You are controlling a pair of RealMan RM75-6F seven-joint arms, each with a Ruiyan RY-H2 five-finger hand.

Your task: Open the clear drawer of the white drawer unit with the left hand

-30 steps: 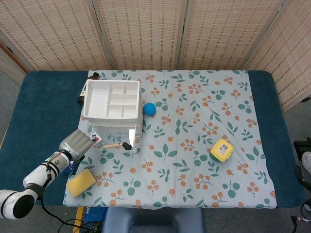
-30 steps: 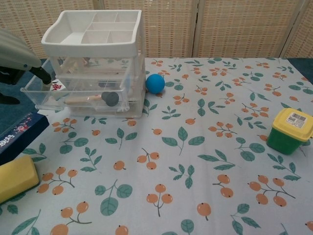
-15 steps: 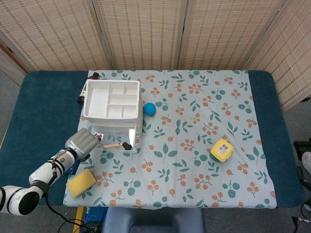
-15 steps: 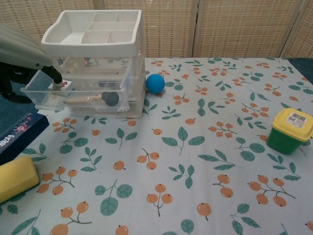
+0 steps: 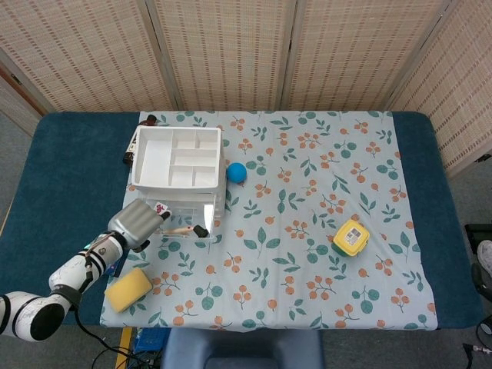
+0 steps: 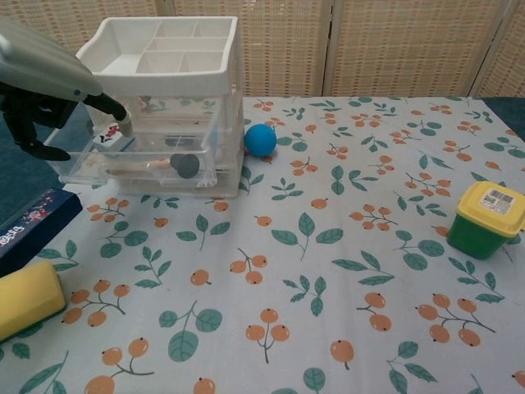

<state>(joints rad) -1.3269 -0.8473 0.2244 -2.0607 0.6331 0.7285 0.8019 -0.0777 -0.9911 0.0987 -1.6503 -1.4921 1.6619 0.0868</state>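
No legible text, barcode label on yellow-lidded green container unreadable

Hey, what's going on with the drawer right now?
Left hand at the clear drawer, which is pulled out. Right hand not in view. Nothing blocking it.

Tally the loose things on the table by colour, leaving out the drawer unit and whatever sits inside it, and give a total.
Yellow: 2, the sponge and the yellow-lidded green tub
Blue: 2, the ball and the flat dark box at the table's left edge
Brown: 1, the bottle behind the unit
Total: 5
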